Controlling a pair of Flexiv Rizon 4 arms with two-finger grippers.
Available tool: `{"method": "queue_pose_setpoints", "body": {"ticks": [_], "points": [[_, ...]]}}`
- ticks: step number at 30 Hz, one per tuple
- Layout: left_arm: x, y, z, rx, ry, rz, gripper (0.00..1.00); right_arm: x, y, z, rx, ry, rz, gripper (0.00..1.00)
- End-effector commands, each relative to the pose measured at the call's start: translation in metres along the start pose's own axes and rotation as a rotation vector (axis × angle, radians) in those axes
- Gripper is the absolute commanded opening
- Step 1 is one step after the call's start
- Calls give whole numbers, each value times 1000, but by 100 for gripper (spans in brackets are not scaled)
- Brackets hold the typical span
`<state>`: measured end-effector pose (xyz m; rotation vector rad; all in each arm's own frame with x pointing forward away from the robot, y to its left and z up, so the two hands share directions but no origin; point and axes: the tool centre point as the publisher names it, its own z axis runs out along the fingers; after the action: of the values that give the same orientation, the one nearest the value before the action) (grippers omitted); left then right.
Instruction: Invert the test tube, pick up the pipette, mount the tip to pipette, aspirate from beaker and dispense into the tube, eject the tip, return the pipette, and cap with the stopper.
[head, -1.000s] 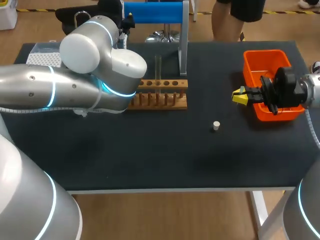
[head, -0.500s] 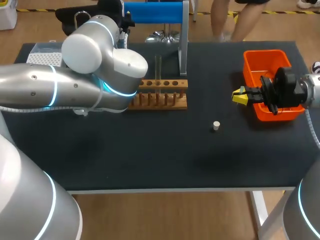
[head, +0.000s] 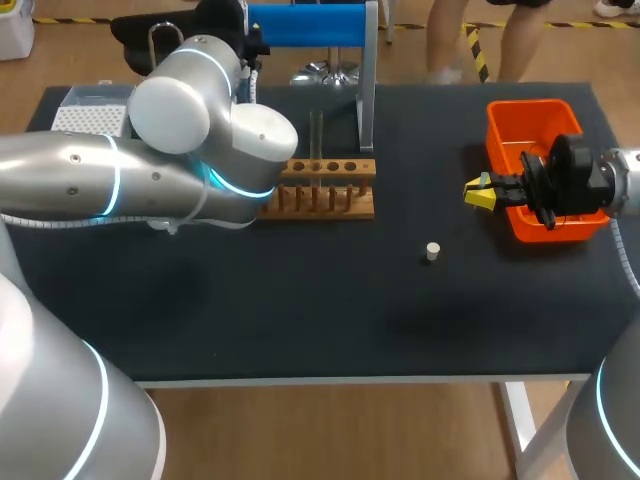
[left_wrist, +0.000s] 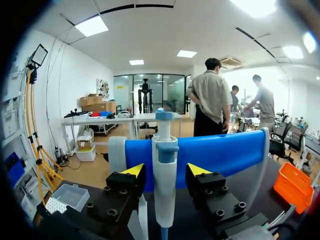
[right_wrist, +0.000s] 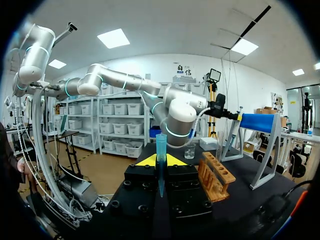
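Flanking fingers: left gripper (left_wrist: 165, 170) spread either side of the white-and-blue plastic pipette (left_wrist: 165, 162), apparently not touching, lined up to grasp.
Pinching fingers: right gripper (right_wrist: 160, 160) clamped on a translucent blue conical tip (right_wrist: 160, 142), upright for mounting.
Pipette: hanging on the blue-barred stand (left_wrist: 225, 150).
Clear glass test tube (head: 316, 135): upright in the wooden rack (head: 330, 190).
Small white stopper (head: 432, 251): loose on the black table (head: 300, 300).

Left arm (head: 150, 180): fat silver-grey tube links, rounded white joint caps, thin glowing cyan rings at joints, thin cable along links. Right arm (head: 625, 185): same silver shell (last link shows beside orange bin (head: 530, 106), another large link at lower right), black wrist block. Left gripper (left_wrist: 165, 170): two black finger blocks, round screw heads, yellow wedge tips. Right gripper (head: 478, 192): black body, matching yellow tips.
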<state>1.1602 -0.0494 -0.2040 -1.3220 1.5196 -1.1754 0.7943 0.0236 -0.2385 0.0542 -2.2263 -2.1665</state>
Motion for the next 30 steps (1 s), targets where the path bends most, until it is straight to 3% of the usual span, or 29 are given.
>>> {"method": "queue_pose_setpoints", "body": {"ticks": [1,30], "points": [[2,4,5,13,-7,-3,47,1,1,0,3,-3,0,0],[1,3,11,39,-16,0,41,1,1,0,3,-3,0,0]]}}
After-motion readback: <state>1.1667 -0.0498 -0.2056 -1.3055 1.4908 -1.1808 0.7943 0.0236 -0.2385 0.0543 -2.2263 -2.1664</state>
